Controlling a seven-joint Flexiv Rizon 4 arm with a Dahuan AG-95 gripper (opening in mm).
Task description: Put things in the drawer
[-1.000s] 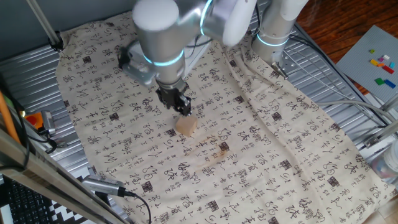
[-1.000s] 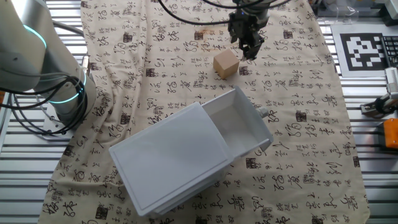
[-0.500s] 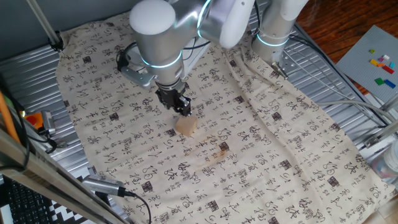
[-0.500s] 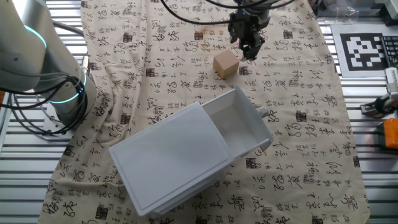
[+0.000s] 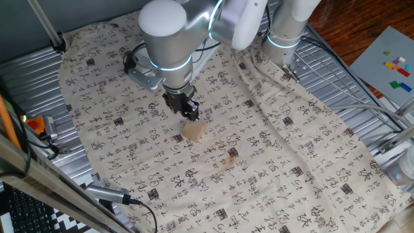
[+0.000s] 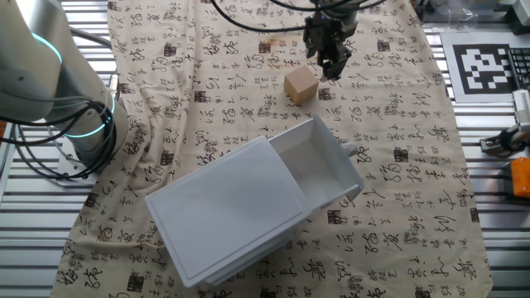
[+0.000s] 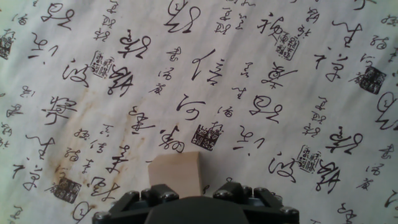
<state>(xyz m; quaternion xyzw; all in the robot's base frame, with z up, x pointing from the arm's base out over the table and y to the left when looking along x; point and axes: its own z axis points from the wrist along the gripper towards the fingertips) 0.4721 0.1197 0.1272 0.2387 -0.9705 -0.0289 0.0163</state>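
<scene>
The pale tan wooden block [image 5: 193,131] lies on the printed cloth; it also shows in the other fixed view [image 6: 301,84] and at the bottom of the hand view [image 7: 175,171]. My gripper [image 5: 189,111] hangs just above and beside the block, its fingers partly open and holding nothing; it is also in the other fixed view [image 6: 330,60]. The white cabinet [image 6: 228,213] lies on the cloth with its drawer [image 6: 352,184] pulled out and its knob [image 6: 353,151] facing away from the block. The drawer looks empty. The fingertips show in the hand view.
A brownish stain [image 5: 228,156] marks the cloth near the block. A second arm's base [image 6: 58,91] stands at the cloth's edge. Small coloured toy bricks [image 5: 398,68] lie on a grey sheet off the cloth. Metal table slats surround the cloth.
</scene>
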